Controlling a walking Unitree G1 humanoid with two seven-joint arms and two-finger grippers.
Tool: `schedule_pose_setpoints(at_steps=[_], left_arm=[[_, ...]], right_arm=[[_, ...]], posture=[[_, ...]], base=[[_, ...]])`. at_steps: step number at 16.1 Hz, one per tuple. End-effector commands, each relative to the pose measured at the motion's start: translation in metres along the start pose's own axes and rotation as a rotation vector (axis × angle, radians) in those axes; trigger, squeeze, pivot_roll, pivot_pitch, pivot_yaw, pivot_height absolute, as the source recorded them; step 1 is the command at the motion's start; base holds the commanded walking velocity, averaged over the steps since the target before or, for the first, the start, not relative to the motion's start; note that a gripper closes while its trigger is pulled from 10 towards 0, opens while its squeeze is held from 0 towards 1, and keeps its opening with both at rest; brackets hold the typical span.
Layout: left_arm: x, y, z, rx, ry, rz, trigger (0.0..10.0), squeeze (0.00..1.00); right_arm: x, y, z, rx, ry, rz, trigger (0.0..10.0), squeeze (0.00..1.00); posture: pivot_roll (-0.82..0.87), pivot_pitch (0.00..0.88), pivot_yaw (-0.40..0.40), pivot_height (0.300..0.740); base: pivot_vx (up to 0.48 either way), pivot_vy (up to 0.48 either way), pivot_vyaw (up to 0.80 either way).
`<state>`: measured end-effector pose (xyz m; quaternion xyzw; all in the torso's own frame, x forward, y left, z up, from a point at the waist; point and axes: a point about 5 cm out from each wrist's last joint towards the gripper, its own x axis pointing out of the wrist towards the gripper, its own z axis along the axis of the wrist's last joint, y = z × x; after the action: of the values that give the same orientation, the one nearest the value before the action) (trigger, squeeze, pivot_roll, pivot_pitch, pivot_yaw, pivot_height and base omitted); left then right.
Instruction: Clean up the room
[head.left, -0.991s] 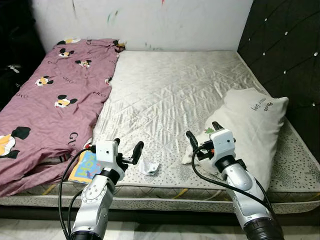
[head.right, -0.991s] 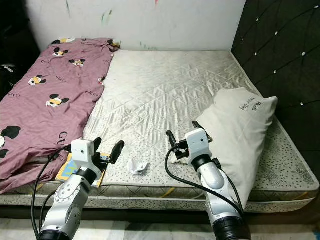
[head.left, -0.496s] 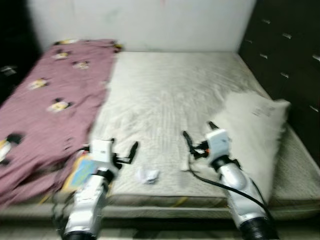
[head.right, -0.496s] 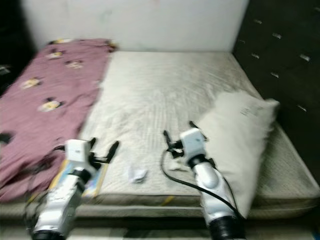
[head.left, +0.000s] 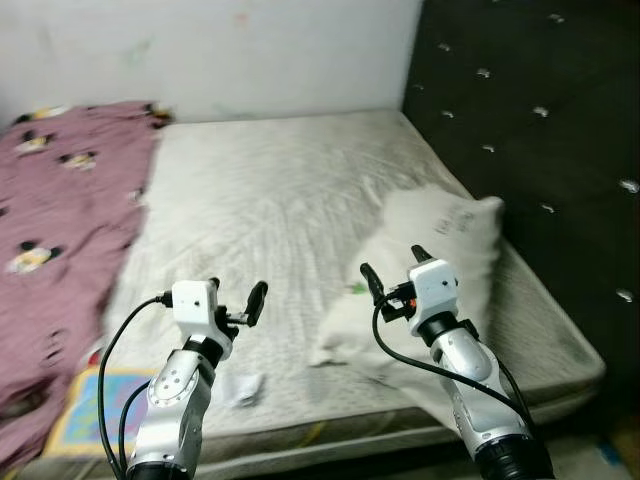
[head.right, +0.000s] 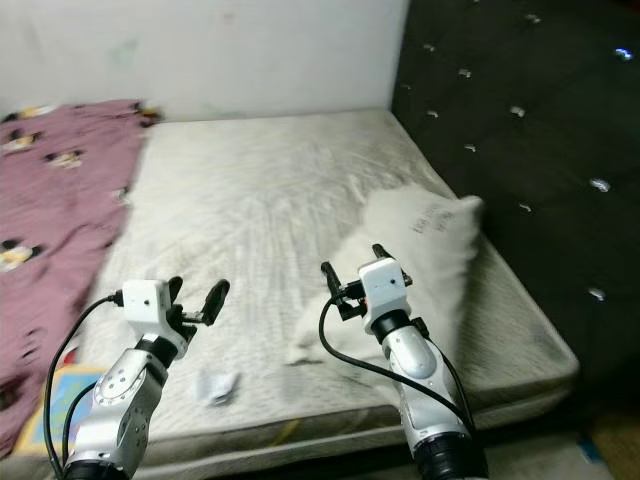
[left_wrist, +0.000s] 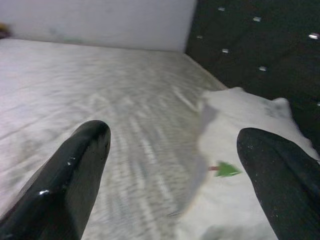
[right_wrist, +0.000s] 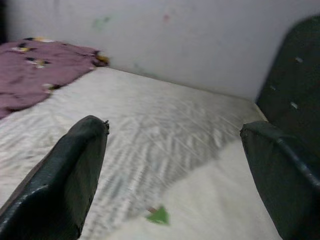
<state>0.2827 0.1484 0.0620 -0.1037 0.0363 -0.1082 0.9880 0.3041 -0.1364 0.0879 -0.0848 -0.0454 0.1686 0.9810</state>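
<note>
Quilted grey-white fabric covers the bare mattress (head.left: 270, 200), which has open room across its middle and far end. A dark tufted headboard (head.left: 520, 130) bounds its right side; a mauve printed sheet (head.left: 55, 210) drapes its left. A soft white pillow (head.left: 420, 260) lies at the right, near the edge. Crumpled paper (head.left: 240, 388) and a colourful flat book (head.left: 85, 410) sit by the near edge. The left gripper (head.left: 235, 305) and right gripper (head.left: 392, 278) hover above, fingers spread, holding nothing.
</note>
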Motion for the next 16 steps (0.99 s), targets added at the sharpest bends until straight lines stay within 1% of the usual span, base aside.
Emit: schedule_pose_setpoints(at_steps=[1, 3, 4, 6, 7, 8, 9, 10, 11, 13, 14, 15, 16], left_arm=[[0.002, -0.007, 0.0, -0.004, 0.009, -0.023, 10.0, 0.0], [-0.003, -0.006, 0.001, -0.003, 0.004, -0.017, 10.0, 0.0], [-0.009, -0.001, 0.002, 0.004, 0.0, 0.009, 10.0, 0.0], [-0.012, 0.006, 0.007, 0.015, -0.015, 0.054, 10.0, 0.0], [-0.013, 0.009, 0.011, 0.032, -0.029, 0.071, 10.0, 0.0], [-0.016, 0.014, 0.018, 0.066, -0.043, 0.087, 10.0, 0.0], [-0.018, 0.018, 0.021, 0.083, -0.048, 0.101, 10.0, 0.0], [-0.024, 0.027, 0.022, 0.104, -0.048, 0.125, 10.0, 0.0], [-0.038, 0.047, 0.018, 0.121, -0.04, 0.234, 10.0, 0.0], [-0.044, 0.051, 0.019, 0.115, -0.048, 0.278, 10.0, 0.0], [-0.053, 0.053, 0.017, 0.116, -0.058, 0.316, 10.0, 0.0], [-0.052, 0.053, 0.015, 0.104, -0.058, 0.334, 10.0, 0.0], [-0.047, 0.053, 0.015, 0.11, -0.063, 0.334, 10.0, 0.0]], right_arm=[[-0.004, -0.006, -0.001, 0.022, 0.014, -0.017, 10.0, 0.0], [-0.004, -0.005, -0.002, 0.049, 0.024, -0.023, 10.0, 0.0], [-0.005, -0.006, -0.003, 0.079, 0.037, -0.045, 10.0, 0.0], [-0.004, -0.007, -0.004, 0.109, 0.054, -0.061, 10.0, 0.0], [-0.003, -0.006, -0.006, 0.121, 0.063, -0.067, 10.0, 0.0], [-0.001, -0.005, -0.005, 0.126, 0.071, -0.078, 10.0, 0.0], [0.001, -0.005, -0.004, 0.114, 0.074, -0.092, 10.0, 0.0], [0.001, -0.002, -0.005, 0.128, 0.079, -0.079, 10.0, 0.0], [-0.006, -0.006, -0.007, 0.106, 0.089, -0.12, 10.0, 0.0], [-0.009, -0.023, -0.007, 0.063, 0.11, -0.216, 10.0, 0.0], [-0.013, -0.041, -0.01, 0.032, 0.132, -0.309, 10.0, 0.0], [-0.013, -0.048, -0.013, 0.063, 0.155, -0.348, 10.0, 0.0], [-0.011, -0.048, -0.017, 0.126, 0.169, -0.349, 10.0, 0.0]], posture=[[0.0, 0.0, -0.007, 0.74], [0.01, 0.0, -0.017, 0.74], [0.03, 0.0, -0.032, 0.74], [0.05, 0.0, -0.036, 0.74], [0.06, 0.0, -0.039, 0.74], [0.07, 0.0, -0.04, 0.74], [0.07, 0.0, -0.043, 0.74], [0.07, 0.004, -0.046, 0.74], [0.05, 0.015, -0.056, 0.74], [0.04, 0.0, -0.066, 0.74], [0.04, 0.0, -0.071, 0.74], [0.05, 0.0, -0.076, 0.74], [0.05, 0.0, -0.076, 0.74]], base=[[0.0, 0.0, 0.0], [0.0, 0.0, 0.0], [0.0, 0.0, 0.0], [0.0, 0.0, 0.0], [0.0, 0.0, 0.0], [0.0, 0.0, 0.0], [0.0, 0.0, 0.0], [0.0, 0.0, 0.0], [0.0, 0.0, 0.0], [0.0, 0.0, 0.0], [0.0, 0.0, 0.0], [0.0, 0.0, 0.0], [0.0, 0.0, 0.0]])
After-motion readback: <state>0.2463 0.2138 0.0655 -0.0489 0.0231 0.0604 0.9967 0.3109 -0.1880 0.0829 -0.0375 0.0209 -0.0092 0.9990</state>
